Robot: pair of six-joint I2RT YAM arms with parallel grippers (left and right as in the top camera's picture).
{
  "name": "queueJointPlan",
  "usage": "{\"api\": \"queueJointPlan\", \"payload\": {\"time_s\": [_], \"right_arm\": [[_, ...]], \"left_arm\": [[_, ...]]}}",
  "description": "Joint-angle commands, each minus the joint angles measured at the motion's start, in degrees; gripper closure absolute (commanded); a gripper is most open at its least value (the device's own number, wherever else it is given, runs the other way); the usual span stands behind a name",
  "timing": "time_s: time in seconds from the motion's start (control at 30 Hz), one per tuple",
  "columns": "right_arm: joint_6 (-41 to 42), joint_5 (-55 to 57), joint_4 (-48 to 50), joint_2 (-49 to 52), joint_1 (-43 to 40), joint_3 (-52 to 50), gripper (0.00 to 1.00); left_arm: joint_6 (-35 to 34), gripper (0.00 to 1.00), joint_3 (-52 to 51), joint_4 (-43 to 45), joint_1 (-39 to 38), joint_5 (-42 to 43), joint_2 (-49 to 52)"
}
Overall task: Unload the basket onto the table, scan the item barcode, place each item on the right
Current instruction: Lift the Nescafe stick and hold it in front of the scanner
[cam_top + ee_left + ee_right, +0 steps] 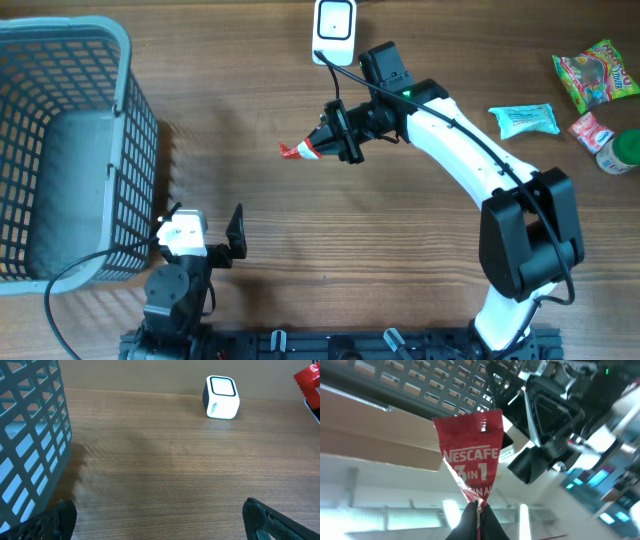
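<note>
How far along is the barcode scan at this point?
Done: the right pincer has the Nescafe sachet gripped and lifted. In hand: holding it near the scanner. To do: facing its barcode to the scanner; no barcode shows here. The left pincer sits open, idle.

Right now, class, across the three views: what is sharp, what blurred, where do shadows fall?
Overhead: sharp; grey plastic mesh basket casts soft shadow. Left wrist: white cube scanner sharp, fingertips blurred. Right wrist: red Nescafé sachet crisp, background blurred.

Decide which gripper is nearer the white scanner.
Right. The right gripper, jaws shut on a red sachet, hovers just short of the scanner; the left gripper sits far back beside the basket.
</note>
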Motion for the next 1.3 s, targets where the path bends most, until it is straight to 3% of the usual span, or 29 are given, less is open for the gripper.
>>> {"api": "queueJointPlan", "payload": {"time_s": [0.0, 0.07, 0.2, 0.37, 0.93, 1.03, 1.1, 1.2, 1.27], "right_arm": [[16.1, 7.1, 1.0, 0.0, -2.6, 0.6, 0.96], [23.1, 21.0, -1.2, 0.0, -4.9, 0.6, 0.95], [24.3, 25.0, -2.3, 0.1, -7.3, 0.6, 0.95], [28.2, 32.5, -13.1, 0.1, -8.5, 0.6, 0.95], [26.5, 12.6, -16.1, 0.2, -10.2, 0.6, 0.95], [14.7, 21.5, -7.7, 0.2, -10.1, 0.6, 0.95], [-0.2, 26.2, 6.8, 0.2, -10.3, 0.6, 0.96], [-2.0, 36.1, 26.6, 0.2, -9.7, 0.6, 0.95], [-1.9, 42.1, 32.5, 0.2, -9.2, 0.6, 0.96]], "left_arm": [[0.9, 0.0, -0.2, 0.2, 0.3, -0.7, -0.3], [0.9, 0.0, -0.2, 0.2, 0.3, -0.7, -0.3], [0.9, 0.0, -0.2, 0.2, 0.3, -0.7, -0.3], [0.9, 0.0, -0.2, 0.2, 0.3, -0.7, -0.3], [0.9, 0.0, -0.2, 0.2, 0.3, -0.7, -0.3], [0.9, 0.0, -0.2, 0.2, 0.3, -0.7, -0.3], [0.9, 0.0, -0.2, 0.2, 0.3, -0.7, -0.3], [0.9, 0.0, -0.2, 0.2, 0.3, -0.7, -0.3], [0.9, 0.0, -0.2, 0.2, 0.3, -0.7, -0.3]]}}
